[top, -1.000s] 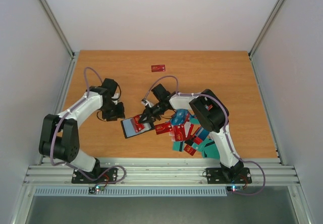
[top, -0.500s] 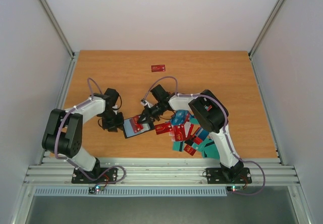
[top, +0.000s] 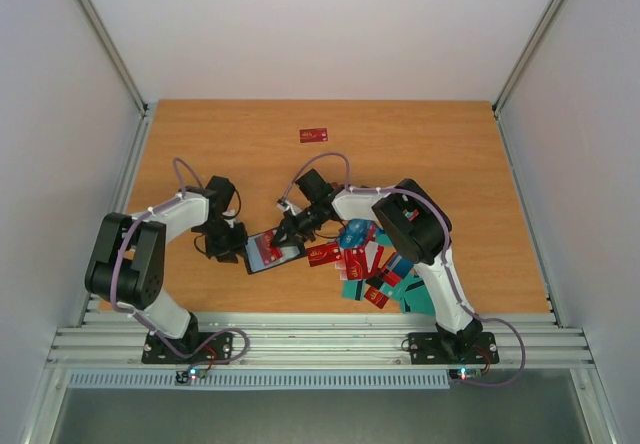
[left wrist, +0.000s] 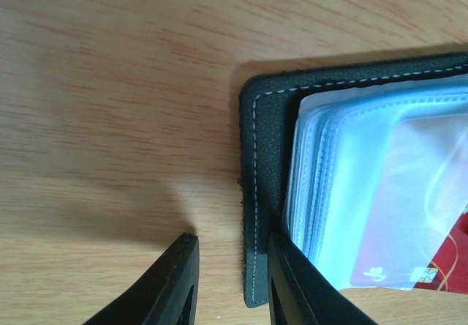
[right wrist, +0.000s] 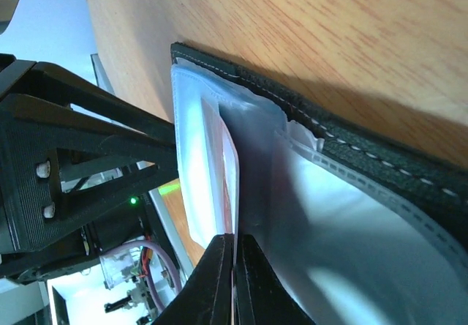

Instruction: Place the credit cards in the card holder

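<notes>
1. The right gripper has its two fingers squeezed almost together on a thin red card. I see that card from its edge.
2. The red card stands in among the clear pockets of the card holder, right by the black cover.
3. The left gripper has its fingers apart. The left edge of the black cover sits between them. One finger lies over the cover, and the other is over bare wood just beside it.
4. The card holder lies open and flat on the wooden table. It is near the front, between the two arms, with a gripper at each side.
5. From the left wrist, a bit of red shows through the clear pockets at the lower right.
6. A messy pile of credit cards lies just to the right of the holder, close to the right arm. They are red, teal and blue, and some lie on top of others.
7. A lone red card lies by itself far back on the table, well apart from everything else.
</notes>
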You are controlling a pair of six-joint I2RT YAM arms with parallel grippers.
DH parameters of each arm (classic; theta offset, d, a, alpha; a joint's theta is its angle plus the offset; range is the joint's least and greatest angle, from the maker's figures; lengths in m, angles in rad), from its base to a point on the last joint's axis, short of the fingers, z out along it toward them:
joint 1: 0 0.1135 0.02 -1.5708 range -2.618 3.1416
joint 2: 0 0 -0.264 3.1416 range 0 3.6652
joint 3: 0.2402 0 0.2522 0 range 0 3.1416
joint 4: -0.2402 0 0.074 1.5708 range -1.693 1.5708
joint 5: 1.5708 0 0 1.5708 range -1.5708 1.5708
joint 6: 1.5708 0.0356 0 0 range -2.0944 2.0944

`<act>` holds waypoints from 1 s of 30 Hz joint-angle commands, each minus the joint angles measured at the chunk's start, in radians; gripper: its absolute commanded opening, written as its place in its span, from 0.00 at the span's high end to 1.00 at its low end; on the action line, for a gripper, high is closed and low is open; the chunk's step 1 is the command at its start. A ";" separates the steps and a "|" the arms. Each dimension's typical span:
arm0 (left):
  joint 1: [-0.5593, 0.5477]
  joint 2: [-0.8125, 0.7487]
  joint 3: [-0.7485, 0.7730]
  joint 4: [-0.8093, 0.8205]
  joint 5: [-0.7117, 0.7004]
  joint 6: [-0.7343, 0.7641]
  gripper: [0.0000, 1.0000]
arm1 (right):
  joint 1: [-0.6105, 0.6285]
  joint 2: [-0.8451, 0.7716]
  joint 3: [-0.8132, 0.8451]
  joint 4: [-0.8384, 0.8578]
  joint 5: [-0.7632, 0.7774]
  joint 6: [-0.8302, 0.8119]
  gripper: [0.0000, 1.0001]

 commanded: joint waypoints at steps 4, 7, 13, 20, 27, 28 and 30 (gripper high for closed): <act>-0.008 0.048 -0.021 0.112 0.048 0.009 0.71 | 0.024 -0.013 0.035 -0.229 0.102 -0.093 0.88; -0.007 0.046 -0.028 0.123 0.046 0.010 0.71 | 0.024 -0.025 0.065 -0.333 0.133 -0.167 0.83; -0.007 0.026 -0.057 0.146 0.027 0.014 0.71 | 0.023 -0.048 0.127 -0.499 0.189 -0.243 0.72; -0.008 0.017 -0.088 0.171 0.021 0.016 0.72 | 0.023 -0.071 0.154 -0.612 0.247 -0.285 0.61; -0.010 0.011 -0.101 0.185 0.030 0.011 0.72 | 0.030 -0.061 0.171 -0.614 0.248 -0.264 0.58; -0.010 0.012 -0.103 0.188 0.032 0.010 0.72 | 0.031 -0.056 0.175 -0.614 0.252 -0.258 0.58; -0.012 0.017 -0.103 0.190 0.034 0.010 0.72 | 0.037 -0.049 0.185 -0.622 0.267 -0.251 0.57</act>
